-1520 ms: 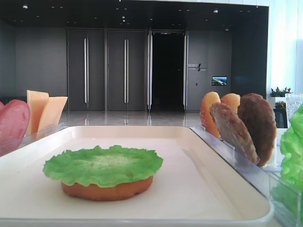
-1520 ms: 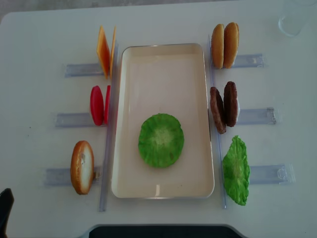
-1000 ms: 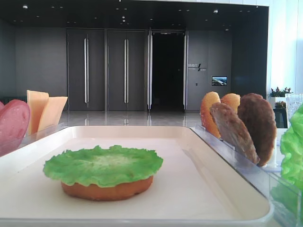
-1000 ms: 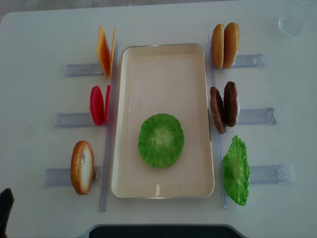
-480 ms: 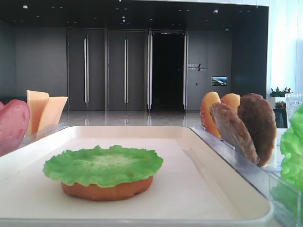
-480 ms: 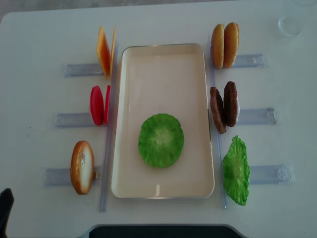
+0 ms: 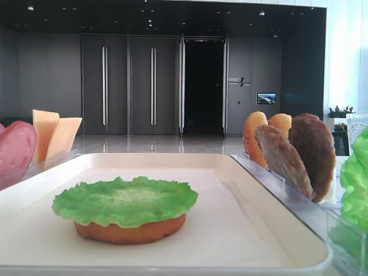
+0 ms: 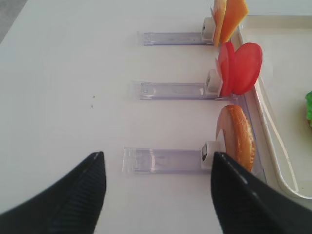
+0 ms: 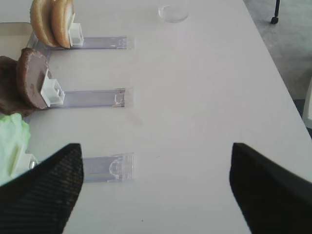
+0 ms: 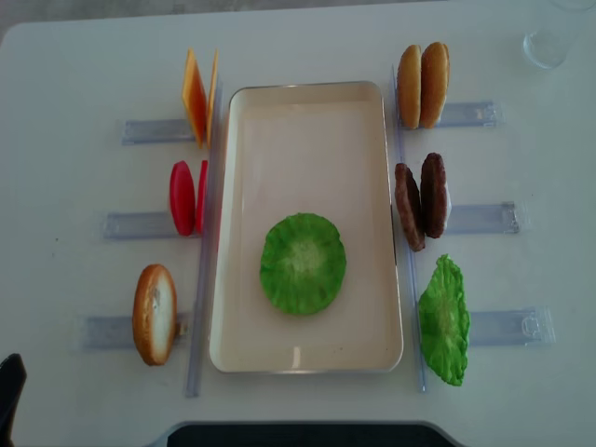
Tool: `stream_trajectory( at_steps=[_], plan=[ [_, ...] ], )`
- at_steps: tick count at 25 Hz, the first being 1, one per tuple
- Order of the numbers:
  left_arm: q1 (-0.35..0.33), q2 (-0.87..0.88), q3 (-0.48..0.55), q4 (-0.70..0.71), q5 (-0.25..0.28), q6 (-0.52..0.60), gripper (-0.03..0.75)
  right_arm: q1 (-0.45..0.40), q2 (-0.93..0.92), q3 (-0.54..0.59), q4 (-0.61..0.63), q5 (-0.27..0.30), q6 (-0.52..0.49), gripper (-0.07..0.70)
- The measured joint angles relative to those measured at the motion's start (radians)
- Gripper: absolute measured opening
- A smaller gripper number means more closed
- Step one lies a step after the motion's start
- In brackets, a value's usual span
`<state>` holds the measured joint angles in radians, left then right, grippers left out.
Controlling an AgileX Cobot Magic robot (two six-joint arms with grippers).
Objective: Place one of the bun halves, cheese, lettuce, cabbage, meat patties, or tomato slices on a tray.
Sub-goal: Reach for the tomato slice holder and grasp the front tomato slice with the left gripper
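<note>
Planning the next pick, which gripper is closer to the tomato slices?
Left. The left gripper hovers open to the front left of the tomato slices; the right gripper is beyond the tray, off to the front right.

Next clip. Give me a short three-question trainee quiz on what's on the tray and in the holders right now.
1. True or false: the lettuce on the tray lies directly on the tray floor.
2. Which pair stands nearest the cheese? A tomato slices B meat patties C a cup
3. Fill in: both the left gripper and the right gripper are ____.

Key: 1 false, it rests on a bun half; 2 A; 3 open.
</note>
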<state>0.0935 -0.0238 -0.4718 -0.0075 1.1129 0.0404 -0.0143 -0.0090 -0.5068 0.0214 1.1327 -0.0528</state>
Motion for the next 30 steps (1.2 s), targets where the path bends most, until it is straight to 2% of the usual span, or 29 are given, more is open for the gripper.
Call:
stream_trajectory(
  at_steps=[9,16,23,30],
  plan=[
    [0.0,0.007,-0.001,-0.011,0.002,0.0,0.515,0.0,0.0,0.0,0.0,0.0,0.0,0.58],
    [0.0,0.153,-0.06,-0.054,0.015,0.0,0.515,0.0,0.0,0.0,0.0,0.0,0.0,0.58],
    [0.0,0.385,-0.181,-0.048,0.015,0.0,0.515,0.0,0.0,0.0,0.0,0.0,0.0,0.58],
    [0.0,0.651,-0.36,-0.02,0.0,0.0,0.515,0.0,0.0,0.0,0.0,0.0,0.0,0.58]
  ],
)
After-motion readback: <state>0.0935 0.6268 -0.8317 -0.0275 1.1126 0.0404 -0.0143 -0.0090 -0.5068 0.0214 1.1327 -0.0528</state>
